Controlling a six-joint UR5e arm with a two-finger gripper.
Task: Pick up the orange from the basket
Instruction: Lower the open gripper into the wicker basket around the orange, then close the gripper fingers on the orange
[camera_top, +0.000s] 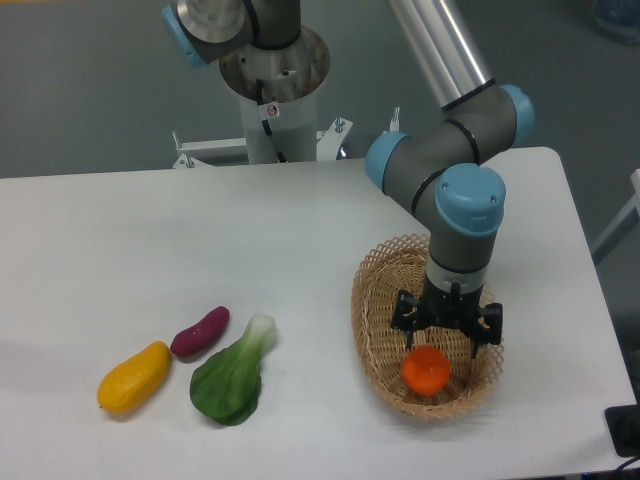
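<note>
My hand hangs wide open and empty just above the orange, which sits near the front end of the basket at the right of the desk. From here I judge the main risk is a bad descent: the hand looks centred slightly behind and to the right of the fruit, so one finger could land on top of the smooth ball and roll it aside, or the right finger could snag the lacy rim and drag or tip the light basket. Nothing lies between hand and fruit. Well apart at the left, a yellow mango, a purple sweet potato and a leafy green stay clear of the work.
</note>
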